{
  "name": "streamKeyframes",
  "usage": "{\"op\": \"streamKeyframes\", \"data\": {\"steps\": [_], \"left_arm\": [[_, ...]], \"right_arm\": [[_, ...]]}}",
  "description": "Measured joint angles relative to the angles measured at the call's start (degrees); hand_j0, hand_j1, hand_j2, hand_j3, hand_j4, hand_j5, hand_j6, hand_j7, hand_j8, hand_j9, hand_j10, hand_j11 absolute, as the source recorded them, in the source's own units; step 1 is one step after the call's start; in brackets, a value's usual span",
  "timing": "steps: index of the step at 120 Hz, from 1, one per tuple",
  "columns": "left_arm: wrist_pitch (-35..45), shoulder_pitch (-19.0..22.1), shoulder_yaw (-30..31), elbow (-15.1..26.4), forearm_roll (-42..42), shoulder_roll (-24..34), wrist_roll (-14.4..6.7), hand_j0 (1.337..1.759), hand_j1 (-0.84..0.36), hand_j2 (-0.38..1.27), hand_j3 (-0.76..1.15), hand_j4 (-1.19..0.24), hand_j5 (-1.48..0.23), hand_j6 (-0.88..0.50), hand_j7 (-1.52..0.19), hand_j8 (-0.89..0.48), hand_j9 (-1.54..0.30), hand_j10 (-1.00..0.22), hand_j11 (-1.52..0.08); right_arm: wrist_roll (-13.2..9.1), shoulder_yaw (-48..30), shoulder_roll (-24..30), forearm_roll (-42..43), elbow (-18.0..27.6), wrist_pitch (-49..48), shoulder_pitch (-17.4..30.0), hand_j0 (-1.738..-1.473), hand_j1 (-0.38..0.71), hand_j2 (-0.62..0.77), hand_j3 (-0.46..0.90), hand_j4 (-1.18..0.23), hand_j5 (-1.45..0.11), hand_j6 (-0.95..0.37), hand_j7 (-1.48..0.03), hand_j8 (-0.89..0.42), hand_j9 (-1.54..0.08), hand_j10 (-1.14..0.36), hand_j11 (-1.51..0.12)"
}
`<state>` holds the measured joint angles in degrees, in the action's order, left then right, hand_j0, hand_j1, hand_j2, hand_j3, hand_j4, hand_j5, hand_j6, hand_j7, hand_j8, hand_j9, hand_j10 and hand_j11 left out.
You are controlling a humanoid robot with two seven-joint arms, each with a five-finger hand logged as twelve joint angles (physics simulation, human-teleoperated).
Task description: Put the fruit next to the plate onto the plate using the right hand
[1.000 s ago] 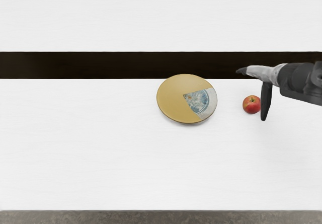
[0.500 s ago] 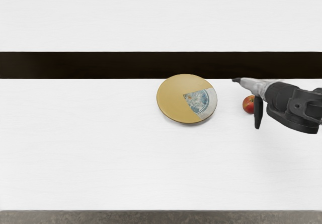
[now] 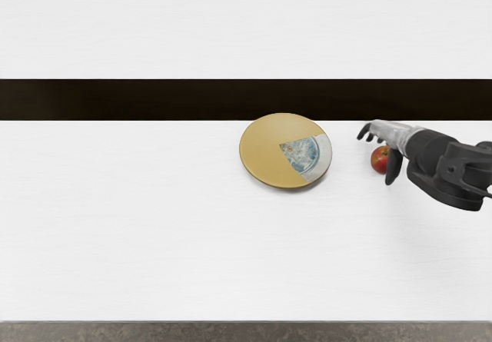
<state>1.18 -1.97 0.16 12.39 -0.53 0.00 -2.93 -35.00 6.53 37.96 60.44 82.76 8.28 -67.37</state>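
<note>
The apple sits on the counter near its far edge, a little right of the plate, with the right robot hand cupped loosely over it, fingers half-curled but not closed, apparently placed to grasp it.

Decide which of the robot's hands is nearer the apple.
Right. The right hand is at the apple, reaching in from its right side; the left hand is not in view.

place: plain simulated test room | seen: long white table, second white surface beyond a dark gap | edges: grey stone floor | tableware: one plate
</note>
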Motion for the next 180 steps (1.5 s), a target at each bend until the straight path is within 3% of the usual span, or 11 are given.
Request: {"op": "streamKeyframes", "data": {"steps": [55,75,103,136,180], "left_arm": [[0.0,-0.1,0.0,0.0,0.0,0.0,0.0,1.658,0.35,0.0,0.0,0.0,0.0,0.0,0.0,0.0,0.0,0.0,0.0],[0.0,0.0,0.0,0.0,0.0,0.0,0.0,1.658,0.35,0.0,0.0,0.0,0.0,0.0,0.0,0.0,0.0,0.0,0.0],[0.0,0.0,0.0,0.0,0.0,0.0,0.0,1.658,0.35,0.0,0.0,0.0,0.0,0.0,0.0,0.0,0.0,0.0,0.0],[0.0,0.0,0.0,0.0,0.0,0.0,0.0,1.658,0.35,0.0,0.0,0.0,0.0,0.0,0.0,0.0,0.0,0.0,0.0],[0.0,0.0,0.0,0.0,0.0,0.0,0.0,1.658,0.35,0.0,0.0,0.0,0.0,0.0,0.0,0.0,0.0,0.0,0.0]], "right_arm": [[0.0,-0.1,0.2,0.1,0.0,0.1,0.8,-1.658,0.19,-0.09,0.0,-0.46,-0.59,-0.46,-0.59,-0.44,-0.59,-0.46,-0.59],[0.0,-0.3,0.3,0.0,-0.1,0.0,1.0,-1.656,0.25,0.03,0.0,-0.55,-0.73,-0.57,-0.72,-0.37,-0.73,-0.49,-0.73],[0.0,-0.5,0.2,0.1,-0.3,0.1,1.1,-1.653,0.26,0.22,0.0,-0.66,-0.84,-0.6,-0.85,-0.42,-0.86,-0.56,-0.87],[0.1,-1.4,0.4,-0.7,-0.6,-0.1,1.0,-1.649,0.25,0.21,0.0,-0.73,-1.01,-0.56,-0.97,-0.37,-1.01,-0.52,-1.02],[0.0,-11.2,-1.2,-0.7,-0.5,-0.4,0.6,-1.65,0.24,0.22,0.0,-0.74,-1.07,-0.55,-1.01,-0.36,-1.07,-0.49,-1.08]]}}
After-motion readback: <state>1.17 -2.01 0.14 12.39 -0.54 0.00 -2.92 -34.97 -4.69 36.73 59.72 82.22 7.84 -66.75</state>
